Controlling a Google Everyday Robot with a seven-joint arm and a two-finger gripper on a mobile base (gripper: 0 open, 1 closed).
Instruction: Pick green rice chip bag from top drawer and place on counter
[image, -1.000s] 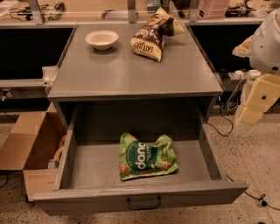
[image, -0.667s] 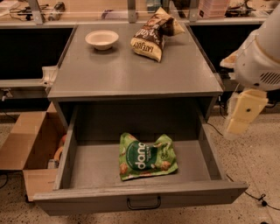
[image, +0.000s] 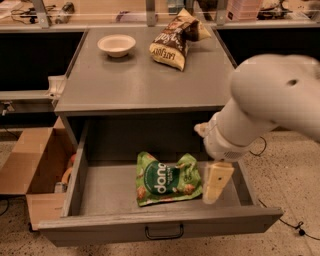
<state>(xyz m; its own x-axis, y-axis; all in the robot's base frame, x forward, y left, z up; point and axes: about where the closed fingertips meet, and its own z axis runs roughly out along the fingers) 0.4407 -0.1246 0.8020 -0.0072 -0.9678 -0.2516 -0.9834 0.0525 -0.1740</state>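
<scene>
The green rice chip bag (image: 167, 179) lies flat on the floor of the open top drawer (image: 160, 220), near its middle. The counter (image: 145, 75) is the grey top above the drawer. My white arm reaches in from the right, and my gripper (image: 216, 182), cream-coloured, hangs over the right part of the drawer, just right of the bag and apart from it. It holds nothing that I can see.
A white bowl (image: 116, 45) and a brown-and-cream chip bag (image: 175, 40) sit at the back of the counter. An open cardboard box (image: 35, 170) stands on the floor left of the cabinet. Cables lie on the floor at the right.
My arm has swung in from the right edge of the view, toward the left and down, so the gripper now hangs over the drawer's right side beside the green bag.
</scene>
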